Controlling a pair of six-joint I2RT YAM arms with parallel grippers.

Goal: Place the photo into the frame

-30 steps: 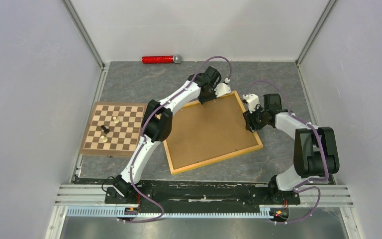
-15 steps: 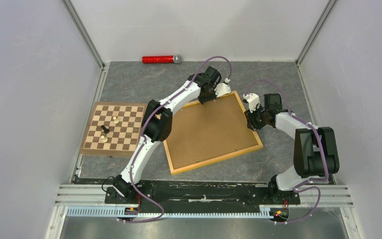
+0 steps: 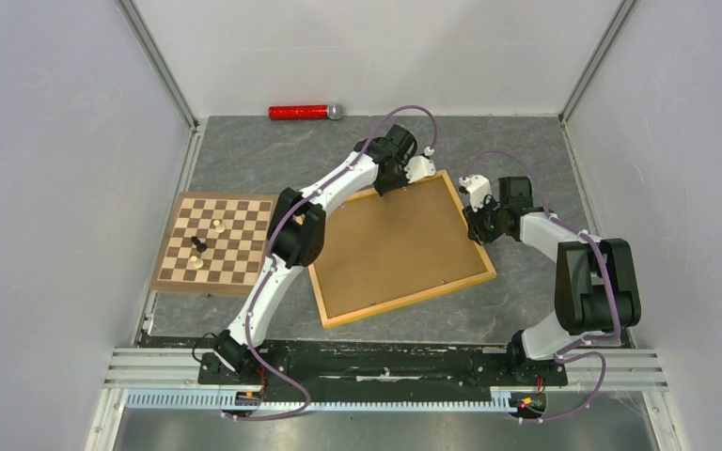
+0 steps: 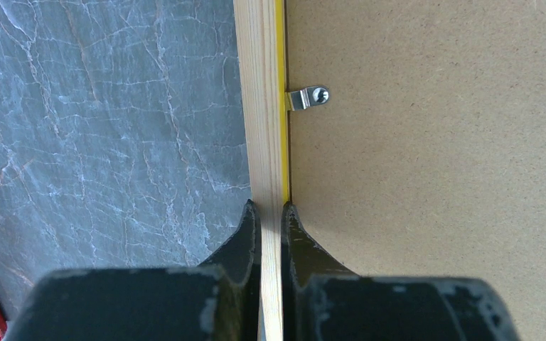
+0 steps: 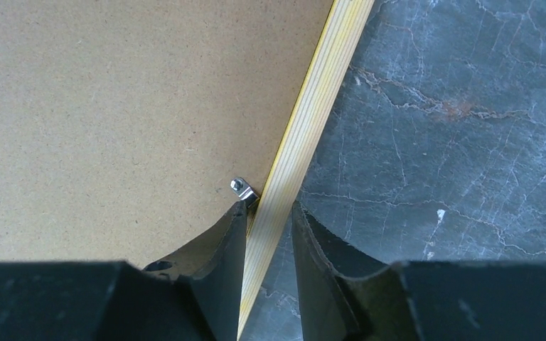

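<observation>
The wooden frame (image 4: pixel 259 106) lies flat on the gray table (image 3: pixel 244 160) with its back up, and a brown board (image 4: pixel 434 177) fills it. The left claw (image 4: pixel 269 207) is clenched on one thin side of the frame, with the wood squeezed between its two fingers. The right claw (image 5: pixel 267 207) has a finger on each side of another side of the frame, but I cannot tell if it is squeezing yet. The photo cannot be seen anywhere. It may be under the board, just beside both claws, but that is hidden. I think the step now is getting a good hold on the frame with both claws, maybe to lift it or turn it over. Next, the right claw needs a firm pinch on the wood. Then both claws should move together and gently, so the thin frame does not bend or slip. Now the count: one frame, one brown board, and several small metal clips. One clip (image 4: pixel 307 97) is just ahead of the left claw, and one (image 5: pixel 243 187) touches the right claw's inner finger. Far from both claws there is one chessboard (image 3: pixel 235 258) with three chess pieces (image 3: pixel 199 244) on it, and one shiny red tube (image 3: pixel 299 112).
</observation>
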